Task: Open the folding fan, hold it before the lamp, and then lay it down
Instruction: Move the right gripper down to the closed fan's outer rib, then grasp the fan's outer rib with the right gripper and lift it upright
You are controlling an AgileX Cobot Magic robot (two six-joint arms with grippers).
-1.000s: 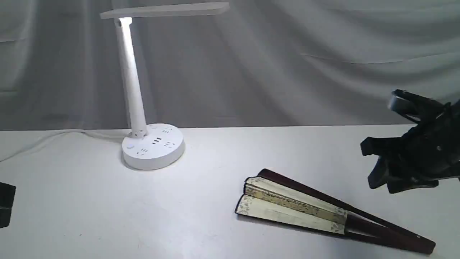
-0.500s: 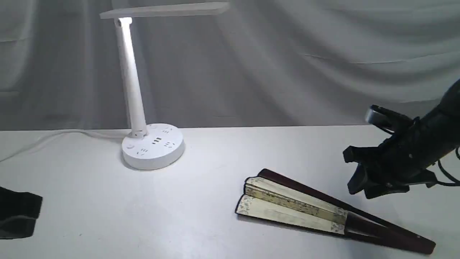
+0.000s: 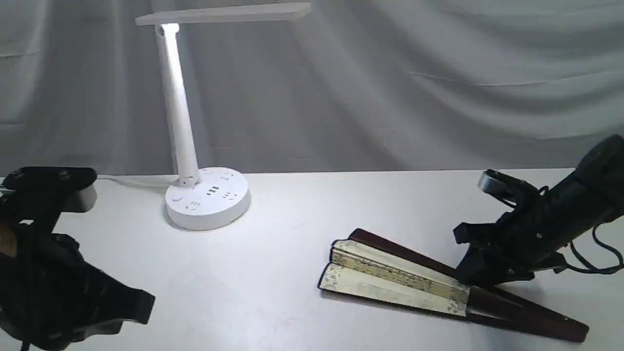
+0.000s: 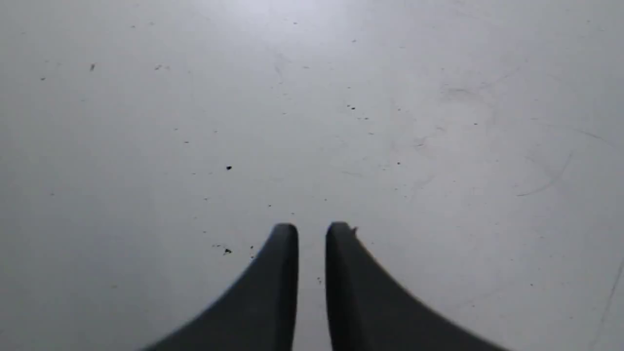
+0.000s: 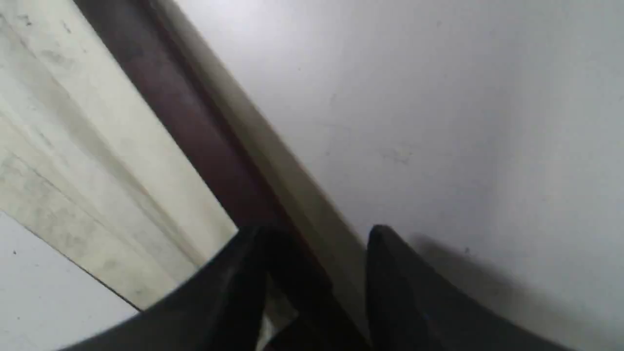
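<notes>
The folding fan (image 3: pixel 395 280) lies flat on the table (image 3: pixel 292 204), toward its front right corner. The pivot end points at that corner and the paper end at the middle. It is barely splayed: a few cream pleats show between the maroon guards, so the opening step, to my eye, has only just begun.

The right gripper (image 5: pixel 319 229) sits low over the far guard (image 3: pixel 409 256), just where the paper ends. Its jaws are parted and stand astride the wood. I can't see them pressing on it, so I'd call it placed for a grip but not yet gripping.

The left gripper (image 4: pixel 312 225) hovers over bare tabletop by the front left corner, well apart from the fan. Its fingers are drawn almost together with nothing between them.

The lamp (image 3: pixel 181 122) stands lit at the back edge, left of the middle.

Next, I'd say, the right jaws must close on that guard. The left gripper must open, cross over and pin the near guard. Only then can the two be swung apart without the whole fan sliding.
</notes>
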